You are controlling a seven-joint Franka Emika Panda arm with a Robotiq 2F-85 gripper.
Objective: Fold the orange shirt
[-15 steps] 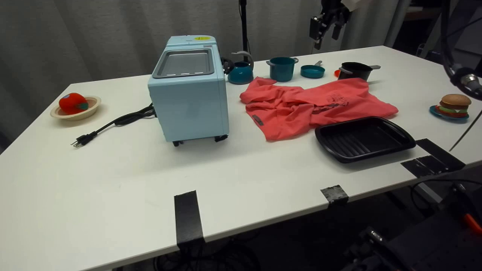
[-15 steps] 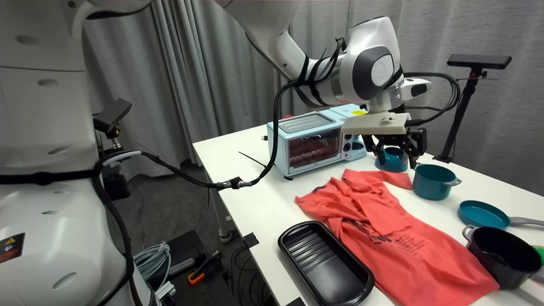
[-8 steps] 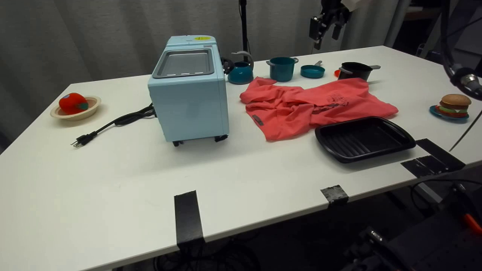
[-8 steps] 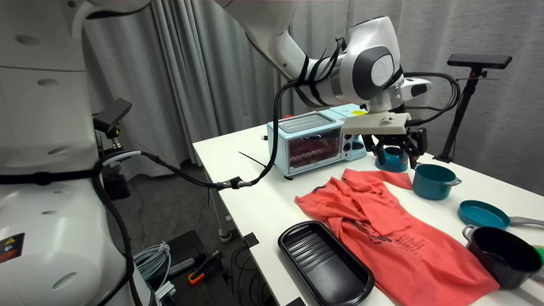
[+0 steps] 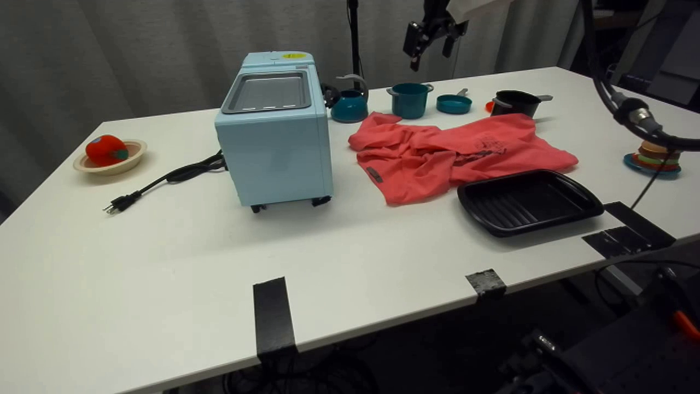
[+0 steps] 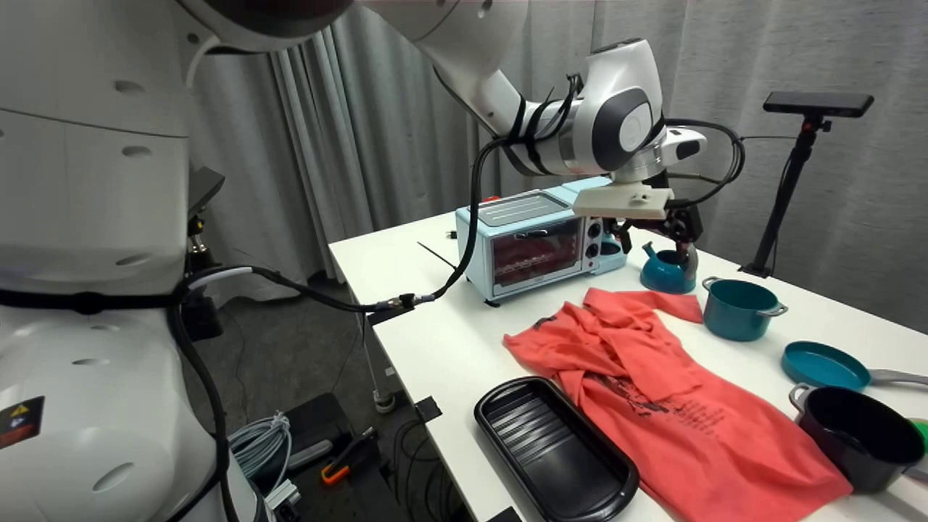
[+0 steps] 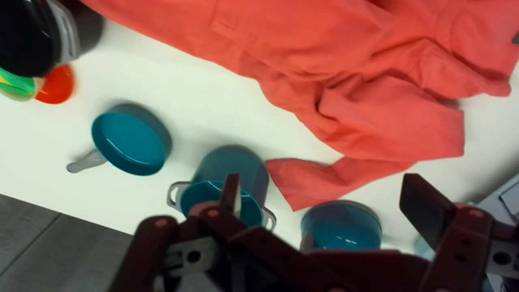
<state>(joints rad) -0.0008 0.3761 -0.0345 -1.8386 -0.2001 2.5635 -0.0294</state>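
Black fingers hang well above the white tabletop, spread wide apart and holding nothing. Between them, in the wrist view, shows the teal kettle; a teal two-handled pot stands near it, partly hidden by one finger. Close to both lies the coral-orange shirt, rumpled on the tabletop, one sleeve stretched out so that its end comes just beside the pot. A flap of its cloth lies across part of the dark print. Along the pot's side of the shirt are a teal frying pan, its grey handle pointing away from the cloth, and a black pot just beside the hem. On the opposite side rests a ribbed black roasting pan; whether rim and cloth touch cannot be told. Near the kettle stands a light-blue toaster oven, a black power cord lying beside it. Farther out, in an exterior view, a toy hamburger sits on a small teal plate, partly hidden behind a hanging cable, and well apart from it a red tomato-shaped toy lies in a cream bowl.
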